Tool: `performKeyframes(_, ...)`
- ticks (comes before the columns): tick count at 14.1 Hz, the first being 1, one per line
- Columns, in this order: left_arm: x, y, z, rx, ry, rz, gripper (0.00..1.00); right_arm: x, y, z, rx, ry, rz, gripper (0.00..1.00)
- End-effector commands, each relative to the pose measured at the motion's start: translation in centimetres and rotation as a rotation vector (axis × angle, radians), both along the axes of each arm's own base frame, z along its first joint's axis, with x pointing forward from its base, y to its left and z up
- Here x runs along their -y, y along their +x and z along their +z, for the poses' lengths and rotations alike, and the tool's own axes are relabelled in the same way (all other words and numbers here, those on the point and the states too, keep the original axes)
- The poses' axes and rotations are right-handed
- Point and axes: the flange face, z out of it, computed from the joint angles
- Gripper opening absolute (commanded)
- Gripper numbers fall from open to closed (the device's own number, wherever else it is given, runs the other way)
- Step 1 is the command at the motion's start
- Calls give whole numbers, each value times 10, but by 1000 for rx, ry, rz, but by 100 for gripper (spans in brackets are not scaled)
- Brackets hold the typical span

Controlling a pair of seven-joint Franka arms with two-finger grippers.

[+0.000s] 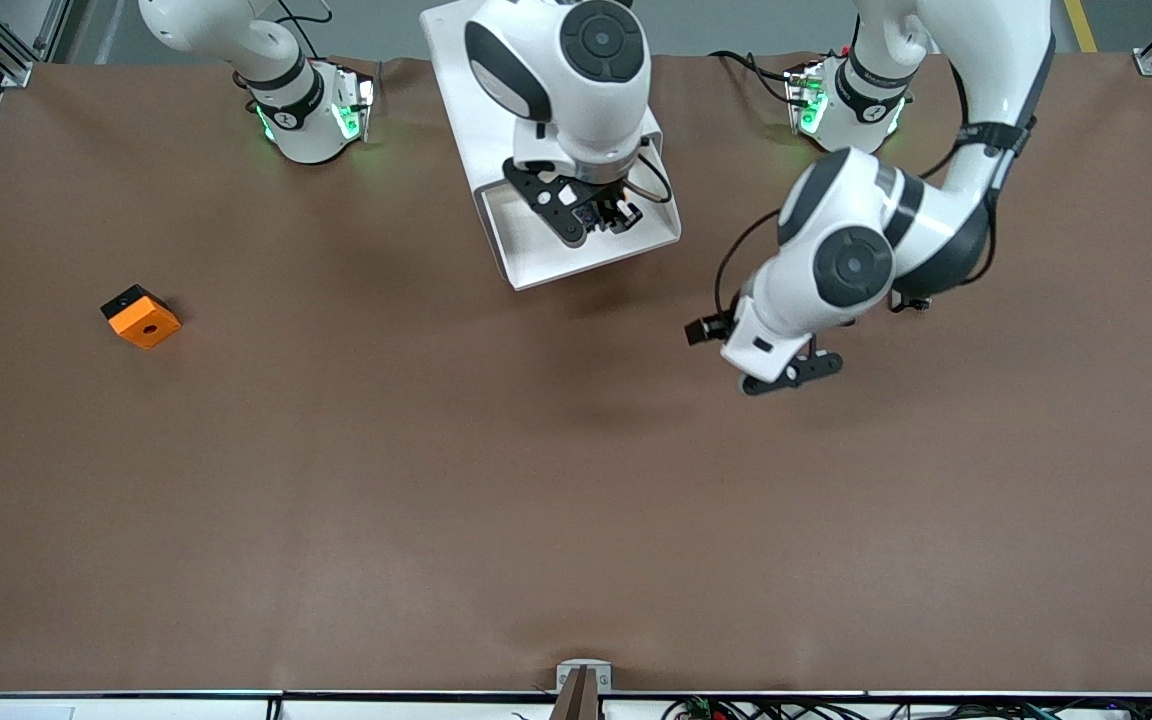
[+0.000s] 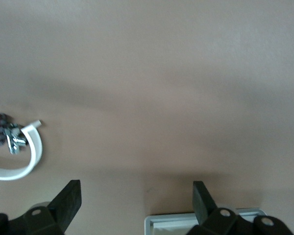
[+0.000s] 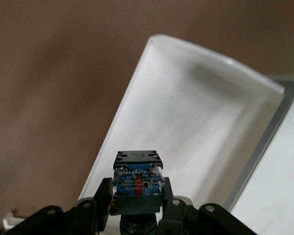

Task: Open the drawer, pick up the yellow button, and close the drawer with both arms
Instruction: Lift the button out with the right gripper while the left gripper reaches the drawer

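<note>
From the front view I saw the drawer [image 1: 536, 262] pulled open, wide bare brown table [image 1: 536, 500] nearer the camera. The right gripper [image 1: 604, 216] hung over the drawer; the left gripper [image 1: 794, 372] hung over bare table. An orange block [image 1: 141, 317] sat well apart.

In the left wrist view, its fingers [image 2: 68, 200] were spread, holding nothing.

In the right wrist view, fingers pinched the button [image 3: 137, 179] above the drawer's rim [image 3: 210, 56].

High front camera, two wrist close-ups
</note>
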Motion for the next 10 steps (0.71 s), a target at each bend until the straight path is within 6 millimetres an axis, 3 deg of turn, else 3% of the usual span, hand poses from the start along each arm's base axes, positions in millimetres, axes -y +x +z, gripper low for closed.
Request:
performKeyframes(1, 25, -38, 0, 27, -13, 40, 100, 36, 8, 33, -37, 28, 193, 0)
performKeyframes(4, 53, -61, -8, 54, -34, 54, 100, 80, 20, 60, -60, 49, 336, 0)
performKeyframes(6, 62, -65, -8, 71, -50, 55, 100, 121, 34, 76, -51, 79, 401, 0)
performKeyframes(10, 90, -89, -4, 73, -71, 9, 100, 215, 59, 80, -60, 98, 530, 0)
